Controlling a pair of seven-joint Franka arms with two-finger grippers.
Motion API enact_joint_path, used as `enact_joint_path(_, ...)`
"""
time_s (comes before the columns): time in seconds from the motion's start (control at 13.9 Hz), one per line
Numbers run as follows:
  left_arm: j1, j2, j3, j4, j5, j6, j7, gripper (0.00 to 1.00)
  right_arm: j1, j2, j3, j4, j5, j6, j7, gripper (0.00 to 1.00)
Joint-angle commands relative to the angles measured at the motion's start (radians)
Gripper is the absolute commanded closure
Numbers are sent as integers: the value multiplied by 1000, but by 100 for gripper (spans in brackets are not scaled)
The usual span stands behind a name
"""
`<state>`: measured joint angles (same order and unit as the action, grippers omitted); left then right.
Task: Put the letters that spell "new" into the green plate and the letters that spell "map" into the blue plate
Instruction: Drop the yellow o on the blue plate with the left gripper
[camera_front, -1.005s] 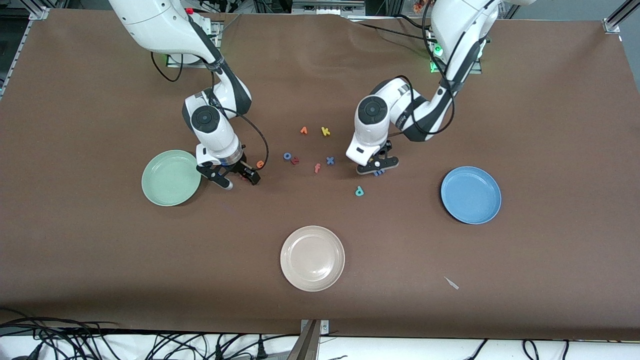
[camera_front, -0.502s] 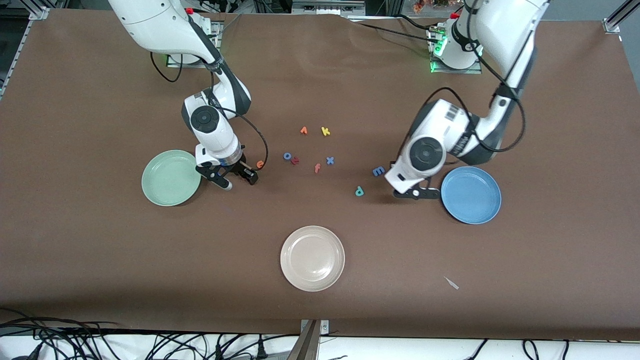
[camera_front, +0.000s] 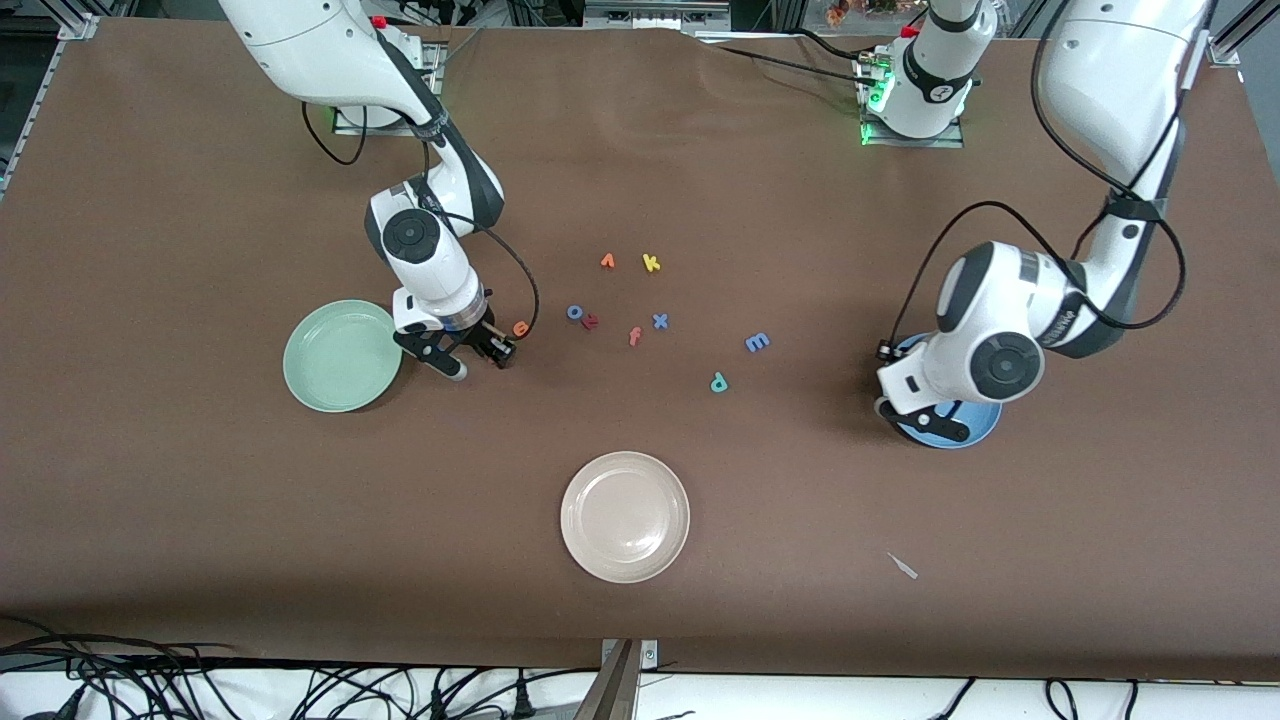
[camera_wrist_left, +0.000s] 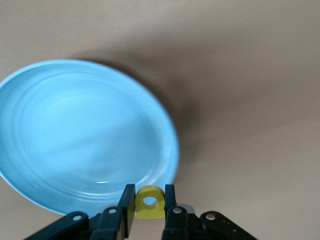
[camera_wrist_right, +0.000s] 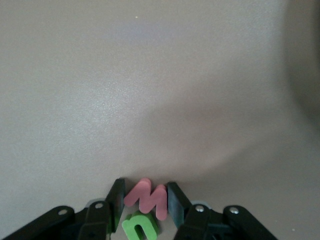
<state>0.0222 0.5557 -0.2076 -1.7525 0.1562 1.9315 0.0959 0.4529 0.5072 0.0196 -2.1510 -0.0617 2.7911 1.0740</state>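
L arm reaches out and bends down low, left gripper (camera_wrist_left: 149, 212) pointing down w/ fingers clamped tight on something small. R arm also bent down low, right gripper (camera_wrist_right: 145, 205) pointing at the table, fingers closing round two small pieces.

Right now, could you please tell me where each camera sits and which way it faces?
Front: high across the table, facing both arms and three plates.
Left wrist: on the left arm, looking down at the blue plate; its jaws grip the yellow a.
Right wrist: on the right arm, facing the table; jaws around the w, beside the n.
Front and left wrist share the blue plate.
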Motion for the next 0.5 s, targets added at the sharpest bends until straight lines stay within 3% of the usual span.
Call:
enact_joint_path(0.0, 38, 61, -10, 11, 66, 49, 71, 89, 9, 1, -9, -4, -18, -1, -3, 80)
enact_joint_path(0.07, 41, 64, -10, 11, 69, 52, 83, 80, 7, -9, -9, -1, -18, -14, -11, 80)
enact_joint_path(0.14, 42, 64, -10, 11, 68, 52, 94, 52, 7, -21, -18, 3, -18, -40, -29, 80)
enact_joint_path(0.22, 41, 62, -12, 11, 68, 49, 96, 16, 6, -38, -27, 14, -18, -80, -52, 80)
enact_joint_path(0.29, 41, 56, -13, 13, 63, 41, 90, 0, 3, -58, -32, 28, -18, -134, -83, 80)
enact_joint_path(0.43, 39, 49, -18, 25, 51, 38, 78, 0, 3, -94, -67, 57, -18, -252, -159, 80)
